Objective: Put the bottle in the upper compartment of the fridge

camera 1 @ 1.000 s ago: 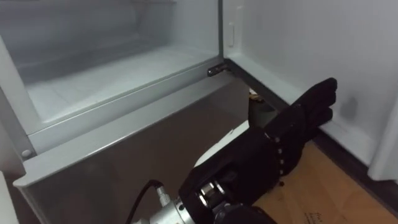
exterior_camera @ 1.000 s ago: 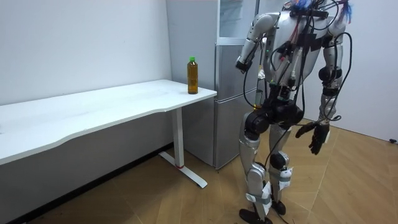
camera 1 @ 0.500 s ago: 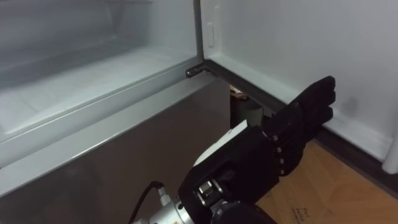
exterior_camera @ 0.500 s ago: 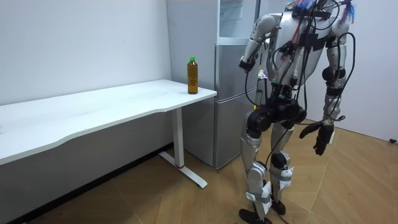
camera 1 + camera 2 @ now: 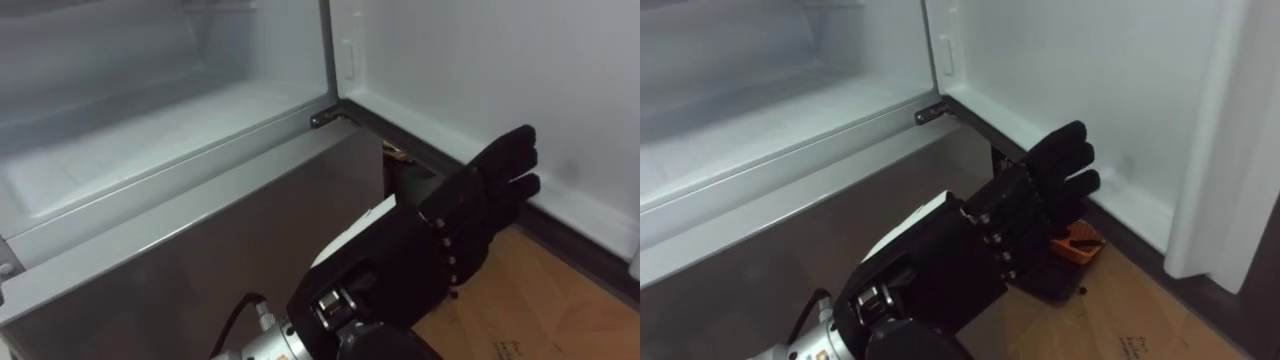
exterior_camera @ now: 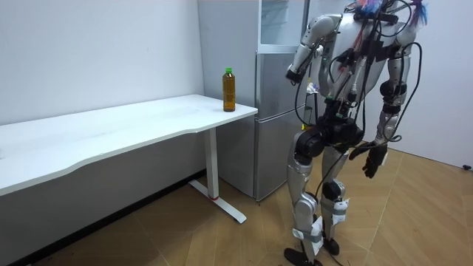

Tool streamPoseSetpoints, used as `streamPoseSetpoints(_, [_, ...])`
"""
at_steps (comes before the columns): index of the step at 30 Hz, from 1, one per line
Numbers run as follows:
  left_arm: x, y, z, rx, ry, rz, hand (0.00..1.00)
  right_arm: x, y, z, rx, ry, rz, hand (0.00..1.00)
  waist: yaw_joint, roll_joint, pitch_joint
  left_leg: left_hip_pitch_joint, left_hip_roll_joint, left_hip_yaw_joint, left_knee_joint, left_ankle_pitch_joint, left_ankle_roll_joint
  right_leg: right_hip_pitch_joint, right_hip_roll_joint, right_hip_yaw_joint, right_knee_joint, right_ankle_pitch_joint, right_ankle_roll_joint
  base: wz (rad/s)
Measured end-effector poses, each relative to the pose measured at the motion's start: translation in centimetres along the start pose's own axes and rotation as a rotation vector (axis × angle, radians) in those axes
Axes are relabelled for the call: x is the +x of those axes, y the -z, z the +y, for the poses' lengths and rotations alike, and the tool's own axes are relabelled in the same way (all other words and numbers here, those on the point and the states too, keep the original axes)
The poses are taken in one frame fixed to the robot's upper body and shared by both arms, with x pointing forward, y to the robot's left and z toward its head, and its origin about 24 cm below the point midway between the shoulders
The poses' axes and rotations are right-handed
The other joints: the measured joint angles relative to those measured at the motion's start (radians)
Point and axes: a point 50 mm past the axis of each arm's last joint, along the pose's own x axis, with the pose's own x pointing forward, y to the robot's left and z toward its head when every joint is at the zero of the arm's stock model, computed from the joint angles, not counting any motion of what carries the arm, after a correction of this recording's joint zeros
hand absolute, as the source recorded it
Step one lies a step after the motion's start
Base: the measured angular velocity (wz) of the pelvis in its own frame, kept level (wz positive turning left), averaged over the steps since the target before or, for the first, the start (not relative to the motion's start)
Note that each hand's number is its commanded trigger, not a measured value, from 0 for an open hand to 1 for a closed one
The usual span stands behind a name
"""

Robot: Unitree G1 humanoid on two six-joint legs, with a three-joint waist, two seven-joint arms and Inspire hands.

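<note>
**Step in hand:** the upper fridge compartment (image 5: 150, 130) is standing open and bare, with its door (image 5: 1090, 90) out to the robot's right. By that, the opening looks done and the fetching not yet begun. The robot is standing close in front of the fridge.

**Item 1, left hand** (image 5: 450, 230): it is hovering in front of the lower fridge door (image 5: 200, 270), just below the sill of the open compartment. Its fingers are straight and it is carrying nothing.

**Item 2, right hand** (image 6: 373, 159): it is hanging at the robot's side with fingers loose, holding nothing.

**Item 3, bottle** (image 6: 230, 90): it is standing upright, green cap on top, on the white surface (image 6: 133, 129), at the corner nearest the fridge. It is well apart from both hands, off to the robot's left past the fridge's side wall. The left hand is the nearer of the 2.

**Next move, as judged:** the robot is going to need to turn away from the fridge toward that corner and step within reach. It then has to wrap 1 hand round the bottle's body before carrying it back to the open compartment.
</note>
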Motion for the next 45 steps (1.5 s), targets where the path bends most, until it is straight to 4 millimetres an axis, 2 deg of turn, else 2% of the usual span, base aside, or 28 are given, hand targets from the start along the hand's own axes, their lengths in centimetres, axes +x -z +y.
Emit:
streamPoseSetpoints(6, [-0.4,-0.2,0.3,0.026,-0.016,0.021,0.00,0.1,-0.2,0.2,0.000,0.015,-0.005,0.00,0.035,-0.003,0.0023,-0.024,-0.003,-0.056,-0.002,0.006,-0.009,-0.002,-0.011,-0.064,0.000,-0.002,-0.001,0.33])
streamPoseSetpoints(10, [-0.7,-0.3,0.7,0.080,-0.034,0.044,0.00,0.1,-0.3,0.2,-0.009,0.019,-0.011,0.00,0.084,-0.005,0.0034,-0.046,-0.015,-0.108,0.000,0.018,-0.002,-0.001,-0.026,-0.112,0.001,-0.006,0.000,0.33])
streamPoseSetpoints(13, [-1.0,-0.5,1.0,0.103,-0.064,0.047,0.00,0.1,-1.1,0.8,-0.014,0.005,-0.043,0.00,0.132,-0.010,0.0066,-0.051,-0.018,-0.128,-0.001,0.020,-0.001,0.000,-0.030,-0.135,0.002,-0.006,0.000,0.23])
streamPoseSetpoints(16, [-1.2,-0.8,0.9,0.115,-0.081,0.036,0.00,0.2,-2.5,1.4,-0.038,-0.016,-0.101,0.00,0.140,-0.024,0.0113,-0.075,-0.033,-0.175,-0.001,0.035,0.007,0.000,-0.046,-0.177,0.001,-0.011,0.003,0.47])
streamPoseSetpoints(19, [-1.2,-1.1,0.5,0.135,-0.070,0.025,0.00,0.3,-2.9,2.3,-0.044,-0.039,-0.119,0.00,0.170,-0.037,0.0080,-0.091,-0.038,-0.203,0.000,0.040,0.009,0.002,-0.055,-0.216,-0.005,-0.014,0.003,0.41])
streamPoseSetpoints(21, [-1.5,-1.3,0.5,0.134,-0.082,0.015,0.00,0.2,-2.6,3.0,-0.047,-0.061,-0.122,0.00,0.192,-0.048,0.0015,-0.090,-0.046,-0.234,0.000,0.044,0.009,0.023,-0.060,-0.241,-0.019,-0.015,0.005,0.38])
streamPoseSetpoints(30, [-3.5,-2.3,2.0,0.223,-0.247,-0.001,0.00,0.2,-2.1,3.1,-0.061,-0.064,-0.118,0.00,0.254,-0.051,-0.0011,-0.084,-0.072,-0.319,-0.010,0.051,0.018,0.080,-0.078,-0.326,-0.036,-0.024,0.017,0.31])
streamPoseSetpoints(35, [-5.0,-2.7,2.3,0.233,-0.345,-0.037,0.00,0.2,-2.0,3.2,-0.074,-0.069,-0.114,0.00,0.305,-0.059,-0.0034,-0.090,-0.095,-0.368,-0.007,0.060,0.029,0.099,-0.100,-0.380,-0.033,-0.036,0.029,0.34])
streamPoseSetpoints(41, [-6.5,-4.6,3.4,0.302,-0.482,-0.106,0.00,0.2,-2.0,4.6,-0.091,-0.090,-0.130,0.00,0.357,-0.071,-0.0109,-0.093,-0.108,-0.394,-0.004,0.067,0.040,0.121,-0.120,-0.431,-0.035,-0.046,0.045,0.26])
streamPoseSetpoints(45, [-7.3,-5.9,3.1,0.353,-0.524,-0.145,0.00,0.2,-1.8,5.0,-0.079,-0.092,-0.129,0.00,0.360,-0.065,-0.0110,-0.099,-0.123,-0.395,0.002,0.071,0.048,0.135,-0.133,-0.456,-0.033,-0.054,0.058,0.31])
